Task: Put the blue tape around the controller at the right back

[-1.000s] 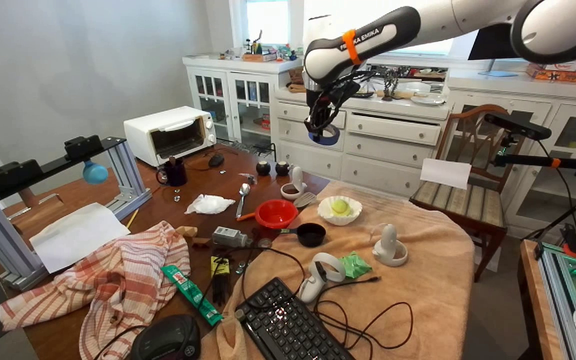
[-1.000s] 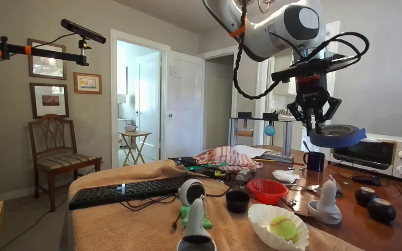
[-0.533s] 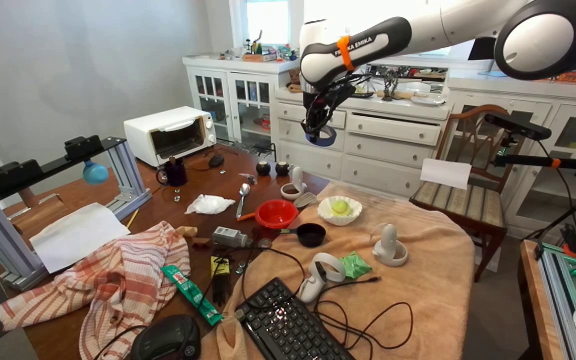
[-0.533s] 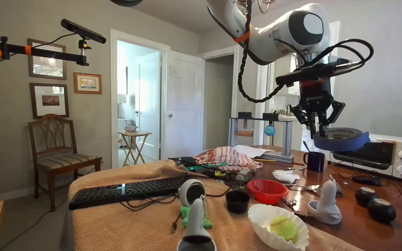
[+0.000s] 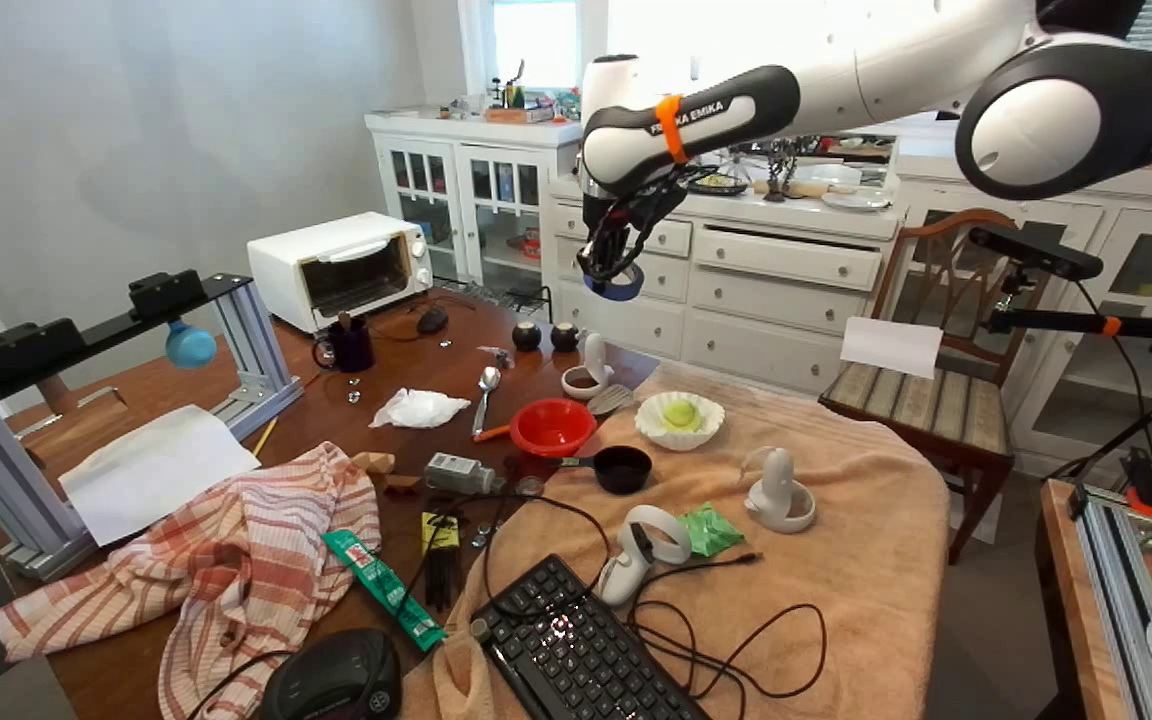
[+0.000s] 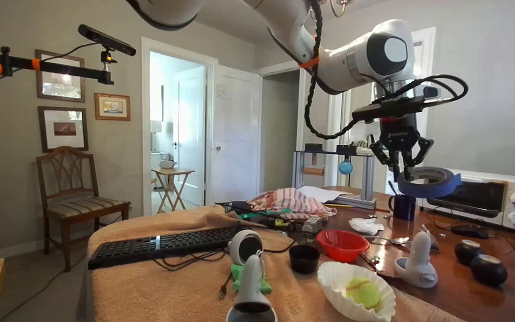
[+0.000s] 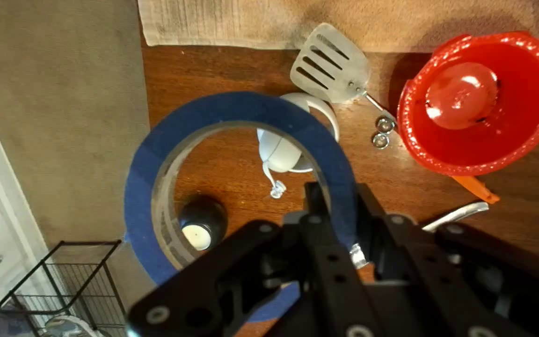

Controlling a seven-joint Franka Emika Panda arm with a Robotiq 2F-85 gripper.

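Wrist view: the pincer [image 7: 340, 203] is clamped on one side of the blue tape [image 7: 239, 106], its ring left of centre, a white controller [image 7: 282, 154] partly showing through the opening. A red bowl [image 7: 475, 98] sits upper right. In an exterior view the tape hangs above the tabletop [image 6: 465, 306], right of centre.

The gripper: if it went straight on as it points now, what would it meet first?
Likely the controller by the spatula, the held tape touching first; with depth unclear, perhaps the table.

Fingers [image 7: 368, 206] clamp blue tape [image 7: 246, 106]; white controller [image 7: 280, 152] partly visible through tape's hole.
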